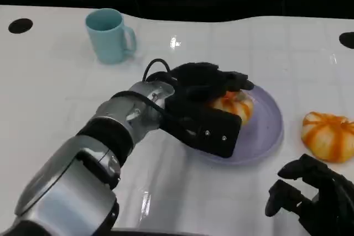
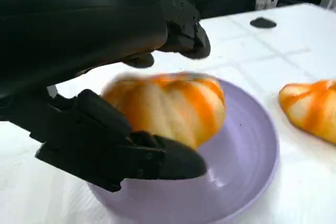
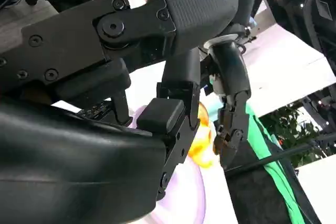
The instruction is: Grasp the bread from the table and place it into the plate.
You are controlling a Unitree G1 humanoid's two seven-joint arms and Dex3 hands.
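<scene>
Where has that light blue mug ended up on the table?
In the head view, the light blue mug stands upright at the far left of the white table, well behind the purple plate and the left hand.

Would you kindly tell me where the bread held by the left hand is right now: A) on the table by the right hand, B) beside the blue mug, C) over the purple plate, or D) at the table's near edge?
C: the left hand holds the bread over the plate, as head and left wrist views show.
</scene>
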